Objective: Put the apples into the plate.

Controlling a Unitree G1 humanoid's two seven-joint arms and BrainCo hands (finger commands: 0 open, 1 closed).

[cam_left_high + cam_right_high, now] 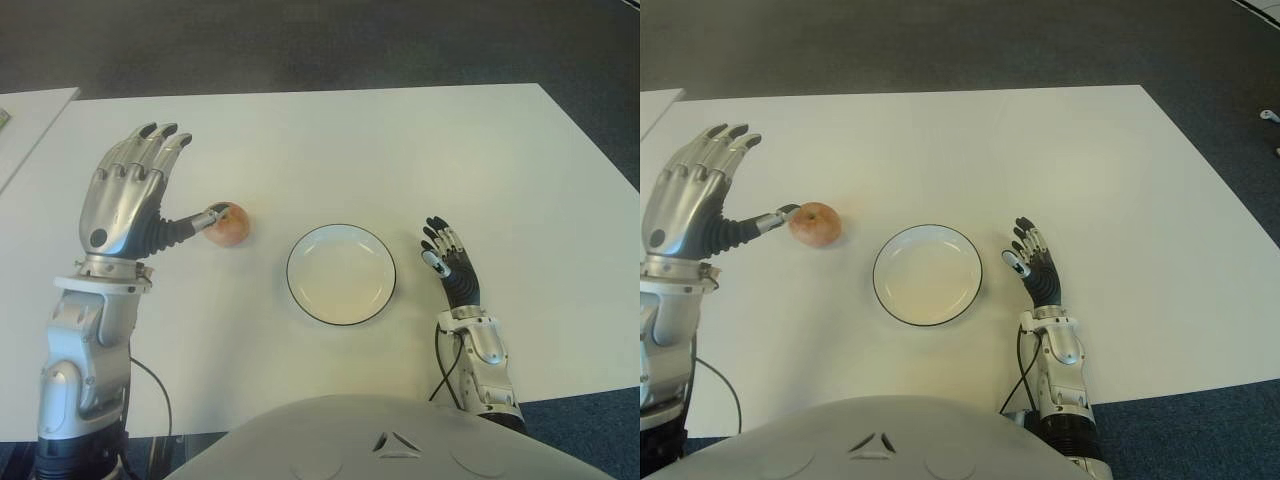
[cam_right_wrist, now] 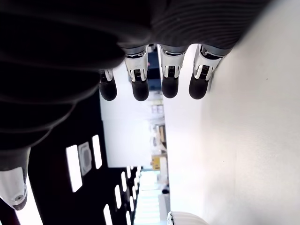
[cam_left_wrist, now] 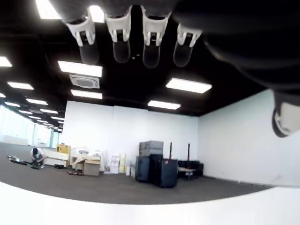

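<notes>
One reddish-yellow apple (image 1: 229,224) lies on the white table (image 1: 400,150), a little left of the white plate (image 1: 341,273) with a dark rim, which holds nothing. My left hand (image 1: 135,190) hovers roughly level, well above the table, just left of the apple, fingers spread and pointing away, its thumb tip (image 1: 212,217) above the apple, not touching it. My right hand (image 1: 447,262) shows just right of the plate, fingers extended and holding nothing. In the left wrist view the fingers (image 3: 121,33) are straight; the apple is out of that view.
A second white table edge (image 1: 25,125) shows at the far left. Dark carpet lies beyond the table's far edge and at its right. A black cable (image 1: 440,365) runs by my right forearm near the front edge.
</notes>
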